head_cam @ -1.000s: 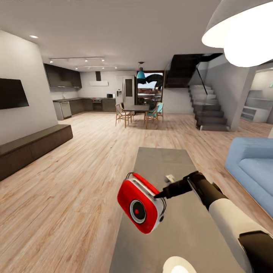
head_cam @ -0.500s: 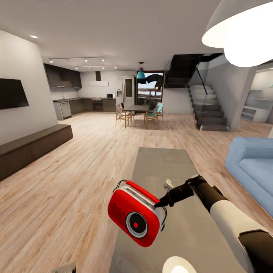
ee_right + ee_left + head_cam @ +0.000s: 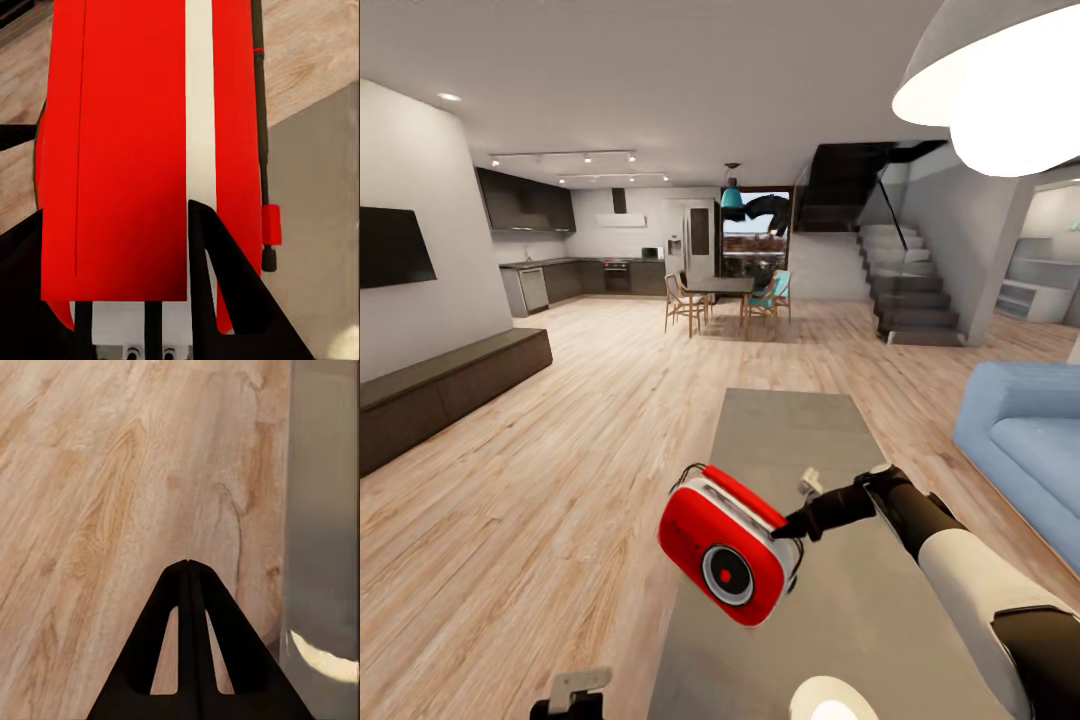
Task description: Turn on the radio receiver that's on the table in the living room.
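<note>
Radio: the small red rounded radio receiver (image 3: 728, 557) with a round dial and thin top handle is held tilted in the air, over the near left edge of the bench.
Bench: the long low grey matte coffee table (image 3: 790, 440) runs away from the robot across the light wood plank floor (image 3: 580, 420).
Right gripper: the black right gripper (image 3: 788, 527) has its jaws clamped on the radio's white-striped end; in the right wrist view a dark finger (image 3: 225, 292) lies against the red body (image 3: 120, 150).
Left gripper: the left gripper (image 3: 187, 564) hangs above the floor beside the bench edge, jaws pressed together.
Surroundings: a blue sofa (image 3: 1025, 440) stands right of the bench; a long dark low cabinet (image 3: 440, 390) lines the left wall.
</note>
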You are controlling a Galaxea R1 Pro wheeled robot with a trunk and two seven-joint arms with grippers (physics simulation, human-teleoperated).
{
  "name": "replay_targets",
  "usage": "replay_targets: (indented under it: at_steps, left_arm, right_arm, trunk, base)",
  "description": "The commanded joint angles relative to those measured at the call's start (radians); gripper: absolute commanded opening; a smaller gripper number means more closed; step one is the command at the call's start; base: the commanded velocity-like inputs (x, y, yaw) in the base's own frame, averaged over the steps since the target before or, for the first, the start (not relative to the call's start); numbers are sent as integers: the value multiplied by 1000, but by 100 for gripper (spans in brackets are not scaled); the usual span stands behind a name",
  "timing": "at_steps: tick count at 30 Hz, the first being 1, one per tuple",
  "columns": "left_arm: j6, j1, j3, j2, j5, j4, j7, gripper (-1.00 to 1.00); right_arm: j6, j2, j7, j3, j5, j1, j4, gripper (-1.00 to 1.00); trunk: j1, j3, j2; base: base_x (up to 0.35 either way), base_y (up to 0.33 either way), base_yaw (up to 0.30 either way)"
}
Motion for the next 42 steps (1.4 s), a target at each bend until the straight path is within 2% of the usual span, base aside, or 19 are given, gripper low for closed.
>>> replay_targets:
  at_steps: [1, 5, 7, 10, 11, 14, 15, 19, 20, 23, 31, 33, 34, 37, 39, 41, 42]
  left_arm:
    - [1, 0, -1, -1, 0, -1, 1, -100]
    - [3, 0, -11, -3, -3, -9, 0, -100]
    - [5, 0, -36, -2, -9, -19, -1, -100]
    - [58, 0, -123, -2, -21, -66, -3, -100]
    - [74, 0, -137, -2, -22, -80, -3, -100]
    - [182, 0, -209, -2, -25, -194, -3, -100]
    - [199, 0, -221, -2, -25, -212, -3, -100]
    - [283, 0, -312, -6, -26, -314, -3, -100]
    - [324, 0, -350, -16, -26, -363, -3, -100]
    - [360, 0, -366, -22, -26, -410, -3, -100]
    - [374, 0, -371, -33, -24, -446, -3, -100]
    - [375, 0, -375, -49, -25, -448, -3, -100]
    - [376, 0, -386, -60, -26, -490, -2, -100]
    - [393, 0, -387, -75, -26, -510, -1, -100]
    - [420, 0, -388, -99, -30, -512, 0, -100]
    - [445, 0, -388, -135, -62, -513, 1, -100]
    - [449, 0, -388, -144, -76, -513, 0, -100]
  right_arm:
    - [-2, 1, -20, -2, -6, 0, 0, -100]
    - [-10, 1, -52, -9, -7, 0, 1, -100]
    - [-11, 1, -56, -17, -7, 0, 1, -100]
    - [-10, 1, -59, -42, -6, 0, 1, -100]
    - [-10, 1, -60, -45, -6, 0, 1, -100]
    - [-11, 2, -61, -54, -6, 0, 5, -100]
    - [-11, 2, -62, -55, -6, 0, 7, -100]
    - [-12, 2, -83, -57, -6, 0, 14, -100]
    - [-13, 2, -96, -57, -6, 0, 15, -100]
    - [-13, 2, -102, -57, -6, 0, 16, -100]
    - [-16, 2, -150, -57, -6, 0, 17, -100]
    - [-17, 2, -158, -57, -6, 0, 17, -100]
    - [-18, 3, -161, -57, -6, 0, 21, -100]
    - [-18, 3, -161, -57, -6, 0, 22, -100]
    - [-18, 3, -161, -57, -6, 0, 22, -100]
    - [-18, 3, -161, -57, -6, 0, 22, -100]
    - [-18, 3, -161, -57, -6, 0, 22, -100]
  trunk:
    - [0, 0, 0]
    - [0, 0, 0]
    - [0, 0, 0]
    - [0, 0, 0]
    - [0, 0, 0]
    - [0, 0, 0]
    - [0, 0, 0]
    - [0, 0, 0]
    - [0, 0, 0]
    - [0, 0, 0]
    - [0, 0, 0]
    - [0, 0, 0]
    - [0, 0, 0]
    - [0, 0, 0]
    - [0, 0, 0]
    - [0, 0, 0]
    - [0, 0, 0]
  base:
    - [0, 0, 0]
    - [0, 0, 0]
    - [0, 0, 0]
    - [0, 0, 0]
    - [0, 0, 0]
    - [0, 0, 0]
    - [0, 0, 0]
    - [0, 0, 0]
    - [0, 0, 0]
    - [0, 0, 0]
    - [0, 0, 0]
    - [0, 0, 0]
    - [0, 0, 0]
    - [0, 0, 0]
    - [0, 0, 0]
    - [0, 0, 0]
    - [0, 0, 0]
